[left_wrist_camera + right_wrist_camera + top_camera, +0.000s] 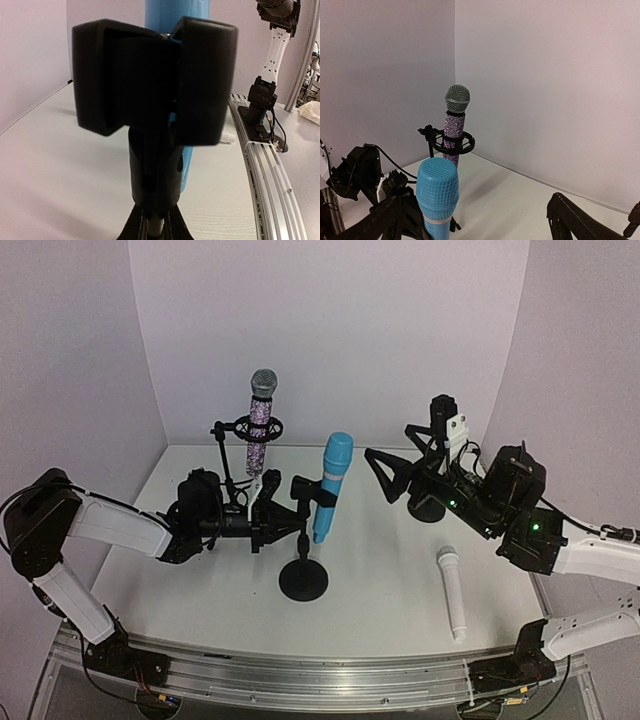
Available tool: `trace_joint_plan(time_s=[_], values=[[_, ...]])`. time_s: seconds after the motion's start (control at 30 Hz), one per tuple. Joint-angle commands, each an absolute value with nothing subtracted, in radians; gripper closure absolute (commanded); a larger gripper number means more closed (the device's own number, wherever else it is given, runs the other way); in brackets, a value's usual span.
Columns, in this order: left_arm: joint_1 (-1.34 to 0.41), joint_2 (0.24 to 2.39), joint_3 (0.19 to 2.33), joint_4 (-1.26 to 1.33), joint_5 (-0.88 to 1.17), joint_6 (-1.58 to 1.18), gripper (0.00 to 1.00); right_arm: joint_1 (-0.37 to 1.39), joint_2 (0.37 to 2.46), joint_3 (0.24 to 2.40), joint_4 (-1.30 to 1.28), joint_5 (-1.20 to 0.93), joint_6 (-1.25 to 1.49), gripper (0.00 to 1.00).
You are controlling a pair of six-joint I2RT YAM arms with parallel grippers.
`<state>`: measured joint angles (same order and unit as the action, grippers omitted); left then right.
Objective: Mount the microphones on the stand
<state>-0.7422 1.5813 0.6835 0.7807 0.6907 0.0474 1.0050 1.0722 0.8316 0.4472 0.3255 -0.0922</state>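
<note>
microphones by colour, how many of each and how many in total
purple glitter microphone: 1
light blue microphone: 1
white microphone: 1
total: 3

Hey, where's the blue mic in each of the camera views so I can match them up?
Top external: blue mic upright at center, held in a black clip.
Left wrist: blue strips at top center, behind that clip filling the frame.
Right wrist: its head at bottom, left of center.
Landmark: the clip links top and left wrist; the glitter mic behind links top and right wrist.
</note>
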Motion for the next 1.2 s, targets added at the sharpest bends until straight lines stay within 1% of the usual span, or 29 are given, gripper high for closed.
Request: trace_joint_plan(time_s=[0.0,0.17,0.3,0.5,0.7,0.9,1.17], values=[[-0.790,1.593,0.716,1.036,0.561,0.038,1.00,1.010,1.038,0.824,0.456,0.365,-0.121,0.03],[-0.815,1.664,0.790,1.082,0.458,0.047,1.00,1.010,1.024,0.816,0.453,0.374,-0.137,0.03],[-0.815,1.731,0.871,1.059,0.415,0.084,1.00,1.010,1.004,0.799,0.447,0.389,-0.150,0.03],[-0.806,1.832,1.004,1.003,0.428,0.085,1.00,1.010,0.961,0.760,0.444,0.416,-0.174,0.02],[-0.754,1.905,1.122,0.901,0.469,0.074,1.00,1.010,0.916,0.730,0.427,0.431,-0.183,0.02],[-0.742,1.923,1.143,0.809,0.523,0.081,1.00,1.010,0.916,0.721,0.413,0.451,-0.181,0.02],[-0.727,1.961,1.161,0.837,0.525,0.088,1.00,1.010,0.943,0.738,0.347,0.546,-0.156,0.02]])
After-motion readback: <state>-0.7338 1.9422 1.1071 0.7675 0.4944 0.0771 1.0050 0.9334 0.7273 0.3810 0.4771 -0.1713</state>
